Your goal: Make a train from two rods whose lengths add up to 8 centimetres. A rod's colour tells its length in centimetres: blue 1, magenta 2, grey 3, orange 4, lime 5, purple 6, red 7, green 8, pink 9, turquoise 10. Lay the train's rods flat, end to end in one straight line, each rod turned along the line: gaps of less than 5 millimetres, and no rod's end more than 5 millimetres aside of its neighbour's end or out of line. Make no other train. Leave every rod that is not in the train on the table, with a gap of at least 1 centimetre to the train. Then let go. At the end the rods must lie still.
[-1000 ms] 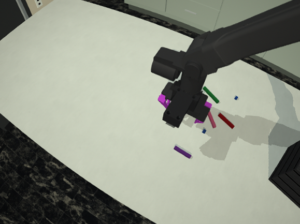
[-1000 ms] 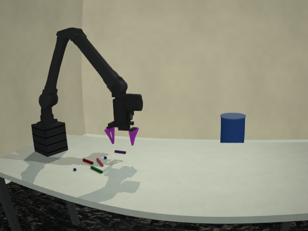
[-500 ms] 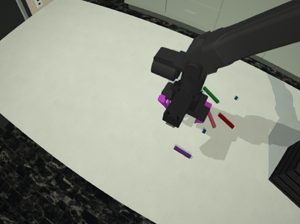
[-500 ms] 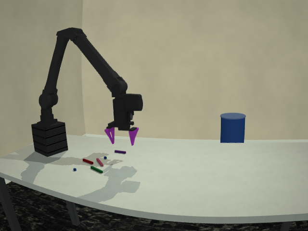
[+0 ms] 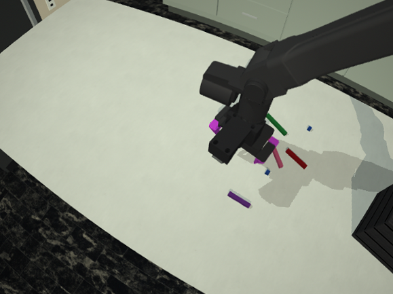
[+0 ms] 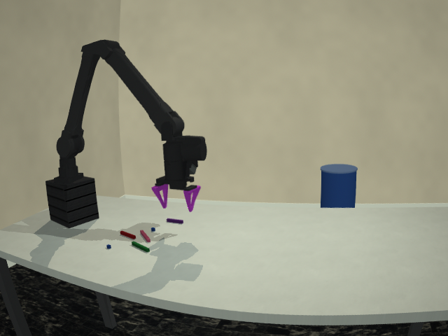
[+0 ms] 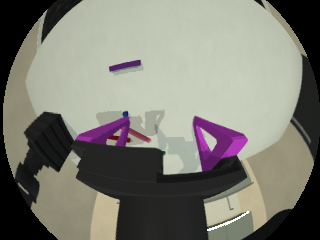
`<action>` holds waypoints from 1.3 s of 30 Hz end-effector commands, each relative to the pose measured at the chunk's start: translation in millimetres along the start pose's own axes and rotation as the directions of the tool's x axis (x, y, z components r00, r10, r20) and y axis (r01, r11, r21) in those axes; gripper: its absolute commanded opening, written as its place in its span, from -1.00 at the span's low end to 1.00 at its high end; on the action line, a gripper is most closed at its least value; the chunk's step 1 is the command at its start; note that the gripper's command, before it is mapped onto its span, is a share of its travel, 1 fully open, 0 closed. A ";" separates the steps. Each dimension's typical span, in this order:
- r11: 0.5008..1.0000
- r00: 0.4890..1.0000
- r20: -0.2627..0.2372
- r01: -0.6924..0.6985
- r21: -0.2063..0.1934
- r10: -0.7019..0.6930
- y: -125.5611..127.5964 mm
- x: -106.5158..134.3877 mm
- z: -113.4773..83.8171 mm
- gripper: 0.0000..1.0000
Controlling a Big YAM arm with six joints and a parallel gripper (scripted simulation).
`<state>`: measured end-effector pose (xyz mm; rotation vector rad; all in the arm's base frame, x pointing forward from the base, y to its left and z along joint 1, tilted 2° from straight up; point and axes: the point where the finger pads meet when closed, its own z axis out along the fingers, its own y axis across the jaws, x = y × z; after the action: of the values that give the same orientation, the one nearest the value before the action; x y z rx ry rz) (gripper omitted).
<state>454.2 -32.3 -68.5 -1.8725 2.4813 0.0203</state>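
My gripper (image 6: 177, 208) (image 7: 161, 119) is open and empty, above the table. A red rod (image 5: 296, 158) (image 6: 128, 234) lies flat, separate from the others. One blue rod (image 5: 267, 172) (image 6: 152, 229) (image 7: 125, 114) lies near one end of the pink rod (image 5: 277, 157) (image 6: 145, 235). The other blue rod (image 5: 309, 128) (image 6: 108, 246) lies apart, beyond the green rod (image 5: 276, 124) (image 6: 140, 246). A purple rod (image 5: 239, 199) (image 6: 175, 220) (image 7: 125, 65) lies alone. No rods lie end to end. In the wrist view a finger partly hides the red rod.
The pink rod lies between the red rod and the gripper in the top view, at an angle to the red one. The green rod is close to both. The black arm base (image 5: 388, 223) (image 6: 72, 202) stands on the table. A blue cylinder (image 6: 338, 187) shows at the back right.
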 end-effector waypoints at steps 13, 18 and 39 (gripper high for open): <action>0.943 0.943 0.013 -0.333 0.025 0.332 1.5 6.4 -6.1 1.00; 0.892 0.892 0.020 -0.451 0.028 0.451 3.7 7.3 -8.7 1.00; 0.592 0.592 0.039 -0.806 0.021 0.805 14.1 13.1 -12.0 1.00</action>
<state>430.0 -35.0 -70.2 -0.7585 3.0267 0.0410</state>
